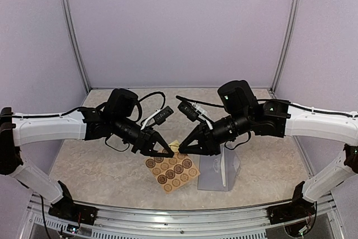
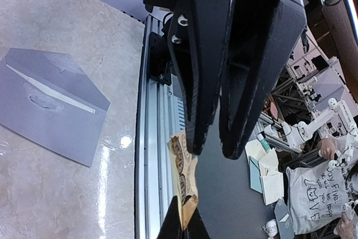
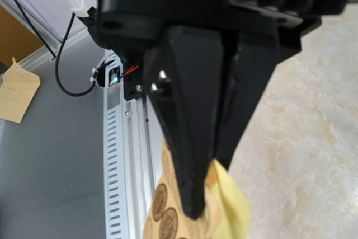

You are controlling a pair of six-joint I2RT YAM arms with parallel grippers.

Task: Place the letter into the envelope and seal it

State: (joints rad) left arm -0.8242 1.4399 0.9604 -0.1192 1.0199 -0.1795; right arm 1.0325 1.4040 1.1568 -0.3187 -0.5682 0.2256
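- Black left gripper (image 1: pixel 168 152) hangs at the sheet's far corner. In its wrist view we see its jaws a narrow slit apart, with one fingertip (image 2: pixel 196 145) just beside the sheet's raised edge.
- Tan sheet (image 1: pixel 173 173) hangs in the air from the grippers, well above the table (image 1: pixel 100 166). We see its far corner showing yellow.
- Right gripper (image 1: pixel 183 149) meets that corner from the sheet's right. In its wrist view we see its jaws partly open around the sheet.
- Envelope (image 1: pixel 215 176) lies flat on the table just right of the sheet, apart from both grippers. We see a pale strip running across it.
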